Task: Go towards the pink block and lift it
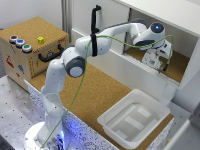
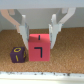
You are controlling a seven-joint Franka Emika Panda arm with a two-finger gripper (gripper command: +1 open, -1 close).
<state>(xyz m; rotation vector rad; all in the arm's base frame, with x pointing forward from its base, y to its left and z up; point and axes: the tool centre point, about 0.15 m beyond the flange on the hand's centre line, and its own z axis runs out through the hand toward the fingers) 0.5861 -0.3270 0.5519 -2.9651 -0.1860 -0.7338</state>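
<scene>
The pink block (image 2: 39, 49), reddish-pink with black marks, is held up above the cork floor in the wrist view. My gripper (image 2: 38, 42) is closed on the block, with one finger (image 2: 24, 31) on each side of the block's upper part. In the exterior view the gripper (image 1: 159, 60) reaches down into the white shelf compartment (image 1: 182, 67) at the exterior view's right. The pink block is hidden there behind the hand.
A dark purple block (image 2: 18, 53) with a yellow mark lies close beside the pink block. A wooden box (image 1: 30, 57) carries round buttons (image 1: 19, 43) and a yellow cube (image 1: 40, 39). A white tray (image 1: 150, 107) sits on the cork table (image 1: 95, 95).
</scene>
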